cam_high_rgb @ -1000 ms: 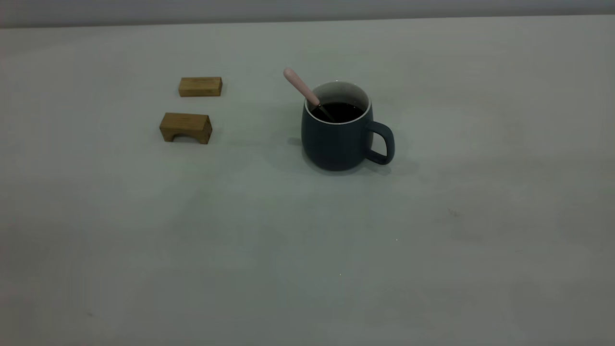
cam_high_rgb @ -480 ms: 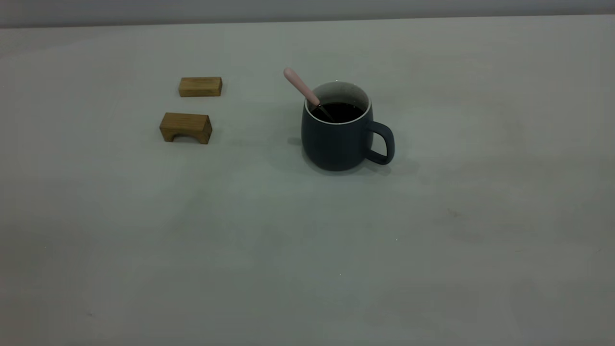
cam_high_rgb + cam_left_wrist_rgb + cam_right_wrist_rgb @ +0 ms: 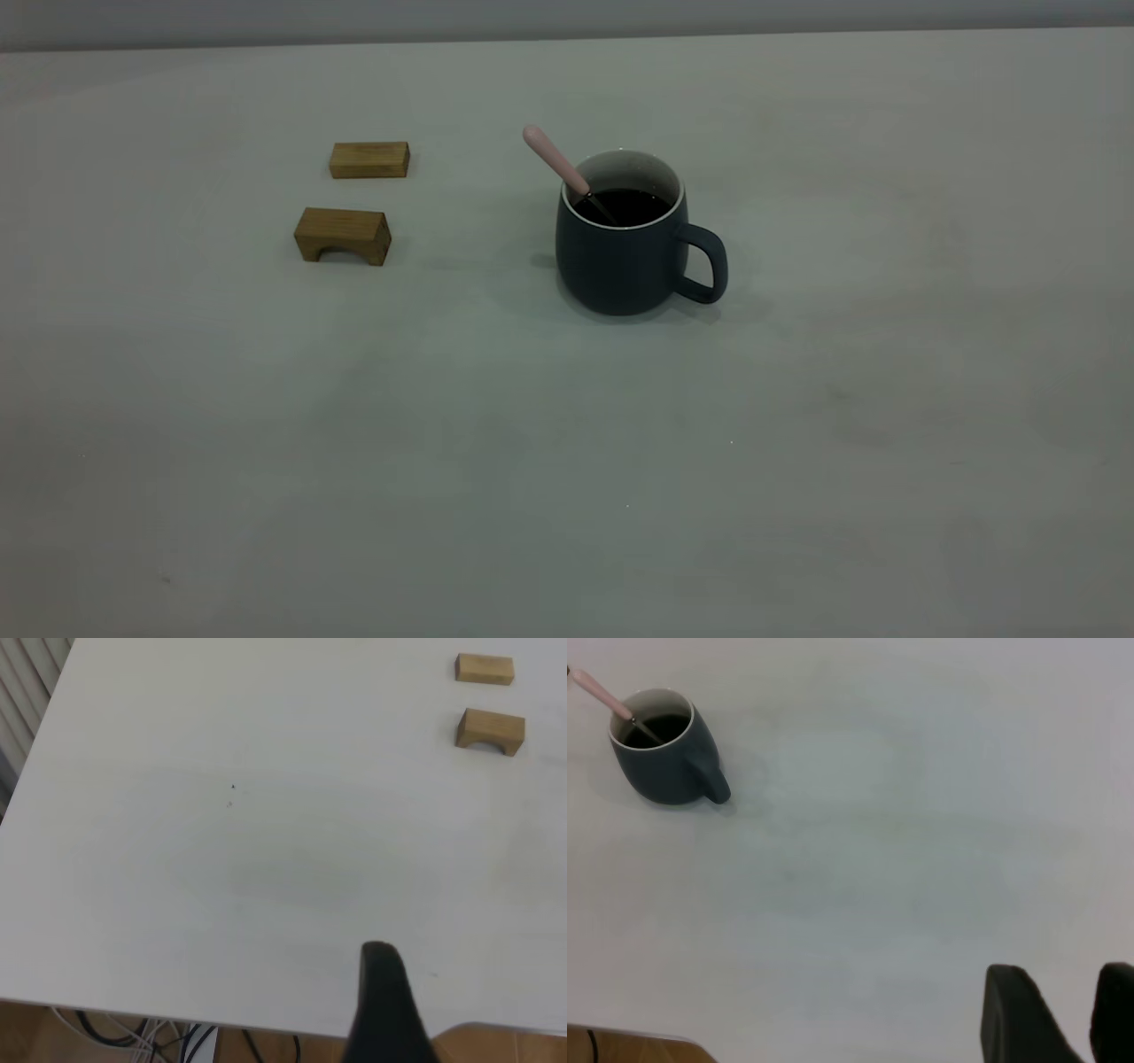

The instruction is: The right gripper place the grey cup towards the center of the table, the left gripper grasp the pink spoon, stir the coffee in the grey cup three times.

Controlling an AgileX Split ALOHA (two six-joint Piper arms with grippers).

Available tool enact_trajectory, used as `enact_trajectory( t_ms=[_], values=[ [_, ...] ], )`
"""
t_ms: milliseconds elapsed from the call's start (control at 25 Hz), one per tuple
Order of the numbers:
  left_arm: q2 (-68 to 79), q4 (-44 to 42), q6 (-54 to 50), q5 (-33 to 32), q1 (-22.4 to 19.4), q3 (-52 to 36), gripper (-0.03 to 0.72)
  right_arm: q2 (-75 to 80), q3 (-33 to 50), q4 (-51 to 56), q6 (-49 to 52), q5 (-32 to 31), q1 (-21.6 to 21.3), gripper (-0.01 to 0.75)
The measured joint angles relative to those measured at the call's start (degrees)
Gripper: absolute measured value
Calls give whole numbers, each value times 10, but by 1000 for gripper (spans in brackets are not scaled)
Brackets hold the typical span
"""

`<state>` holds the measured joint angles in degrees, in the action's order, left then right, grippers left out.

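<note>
The grey cup [image 3: 620, 266] stands upright near the middle of the table [image 3: 567, 443], handle pointing right, with dark coffee [image 3: 625, 206] inside. The pink spoon [image 3: 554, 159] leans in the cup, its handle sticking out up and to the left. Nothing holds cup or spoon. Neither gripper shows in the exterior view. In the right wrist view the cup [image 3: 660, 771] and spoon [image 3: 598, 693] lie far from my right gripper [image 3: 1061, 979], which is open and empty. My left gripper [image 3: 483, 988] hangs over the table's near edge, open, with one finger [image 3: 383, 992] showing.
Two brown wooden blocks sit left of the cup: a flat one [image 3: 369, 160] farther back and an arched one [image 3: 343, 235] nearer. The left wrist view shows both blocks [image 3: 490, 728] far off, and cables [image 3: 133, 1032] below the table edge.
</note>
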<state>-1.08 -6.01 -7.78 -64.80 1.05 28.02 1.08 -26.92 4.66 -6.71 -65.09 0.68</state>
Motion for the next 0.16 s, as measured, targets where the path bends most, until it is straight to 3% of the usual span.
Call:
enact_trajectory(
  t_ms=[160],
  values=[
    [0,0,0,0,0,0,583,0,0,0,0,0,0,241]
  ],
)
